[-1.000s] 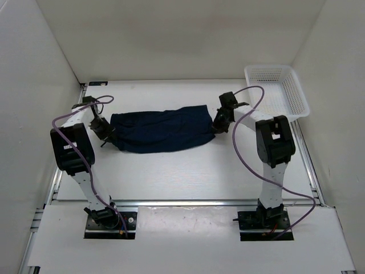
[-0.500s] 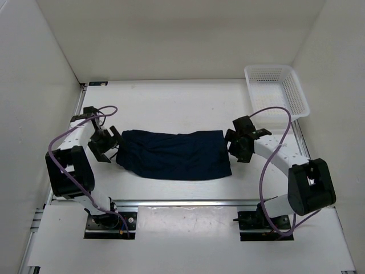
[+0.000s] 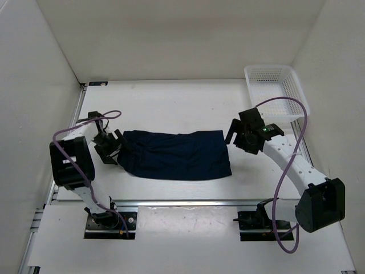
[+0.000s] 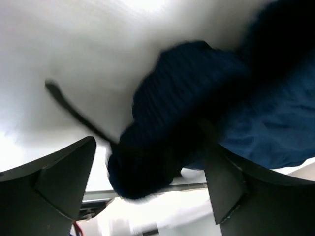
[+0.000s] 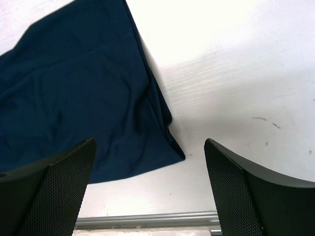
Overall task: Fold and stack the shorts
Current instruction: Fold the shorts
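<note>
The dark navy shorts (image 3: 177, 154) lie flat as a wide band across the middle of the table (image 3: 171, 103). My left gripper (image 3: 114, 149) is at their left end, open. In the left wrist view a bunched lump of the shorts (image 4: 167, 123) sits between the spread fingers (image 4: 54, 177), not pinched. My right gripper (image 3: 238, 138) hovers open just past the right edge of the shorts. The right wrist view shows that edge and its near corner (image 5: 78, 98) ahead of my right gripper (image 5: 150, 191), with that corner showing between the mesh-padded fingers (image 5: 256, 187).
A white mesh basket (image 3: 268, 67) stands at the far right corner, behind the right arm. A metal rail (image 3: 182, 201) runs along the table's near edge. White walls close in the left, back and right sides. Purple cables loop off both arms.
Both grippers went from shut on the ends of the shorts to open, letting them go after dragging them nearer. The right gripper has since backed up and away to the right.
</note>
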